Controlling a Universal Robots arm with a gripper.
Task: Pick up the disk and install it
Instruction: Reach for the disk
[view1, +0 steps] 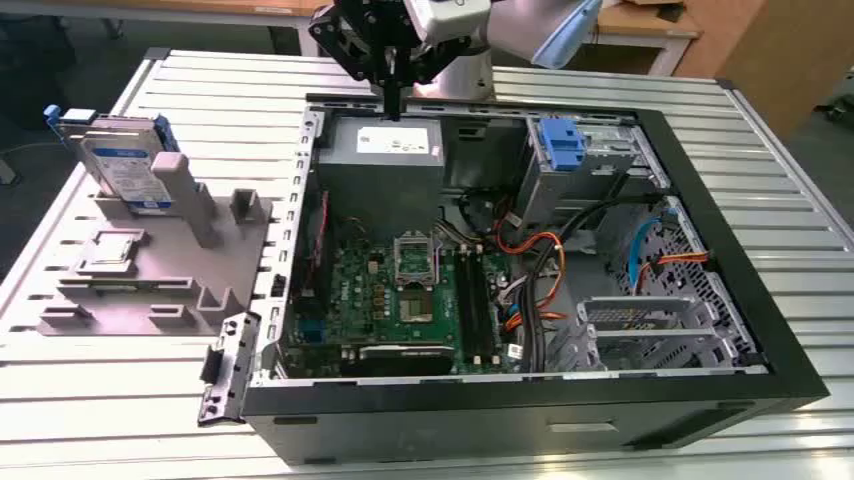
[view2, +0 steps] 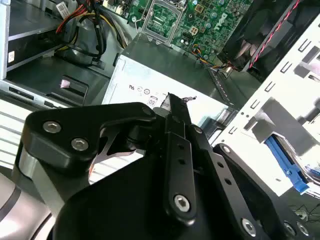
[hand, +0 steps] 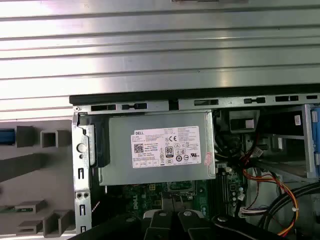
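Disk (view1: 124, 170): stands on its edge in the grey stand (view1: 200, 260), on the exterior view's left of the open computer case (view1: 747, 300).
Long axis: nearly upright, leaning a little; the label side shows in the exterior view.
Pincer (view1: 395, 108): closed and empty, just above the power supply box (view1: 387, 150), well apart from the disk.

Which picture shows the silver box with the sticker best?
The first wrist view: the silver box faces the camera, sticker whole. The exterior view shows it under the pincer; in the second wrist view the pincer hides part.
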